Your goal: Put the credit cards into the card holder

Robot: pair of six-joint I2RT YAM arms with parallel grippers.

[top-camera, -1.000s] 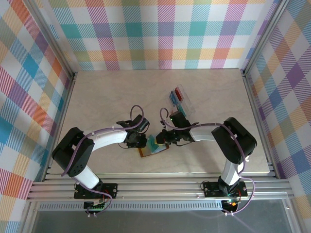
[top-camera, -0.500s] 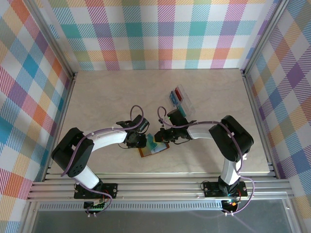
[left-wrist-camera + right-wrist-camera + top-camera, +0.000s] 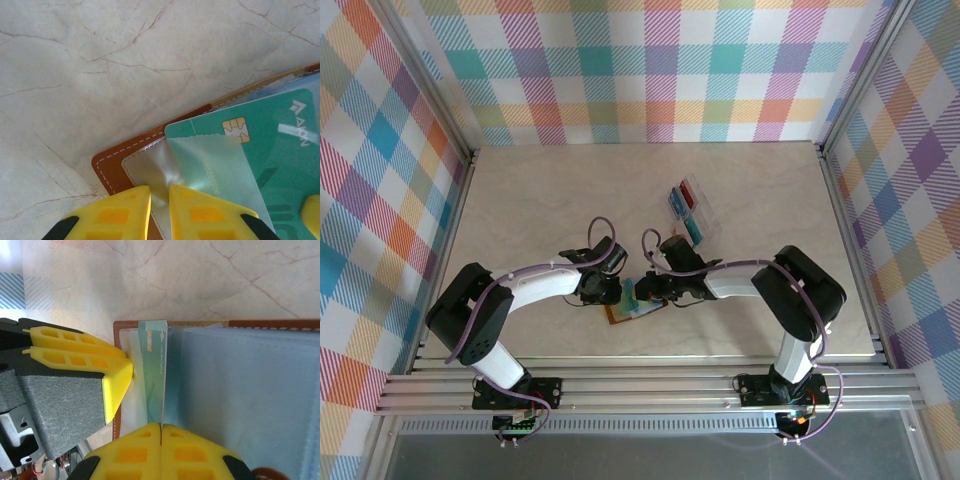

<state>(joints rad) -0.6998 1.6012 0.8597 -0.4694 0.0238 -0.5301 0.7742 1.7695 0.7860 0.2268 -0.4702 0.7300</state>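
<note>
Marbled beige table (image 3: 540, 200), plaid walls. Brown leather fold-over card holder (image 3: 107, 167) lies open between arms. Left tool (image 3: 160, 205) is part open over its clear pocket film, pinching nothing yet. Right tool (image 3: 161, 437), clenched on teal-green plastic credit card (image 3: 270, 140), has shifted left over last second. Card corner now under film. Judgement: insertion under way, card not seated. Spare cards (image 3: 685, 198) wait in clear plastic tray (image 3: 714, 218).
</note>
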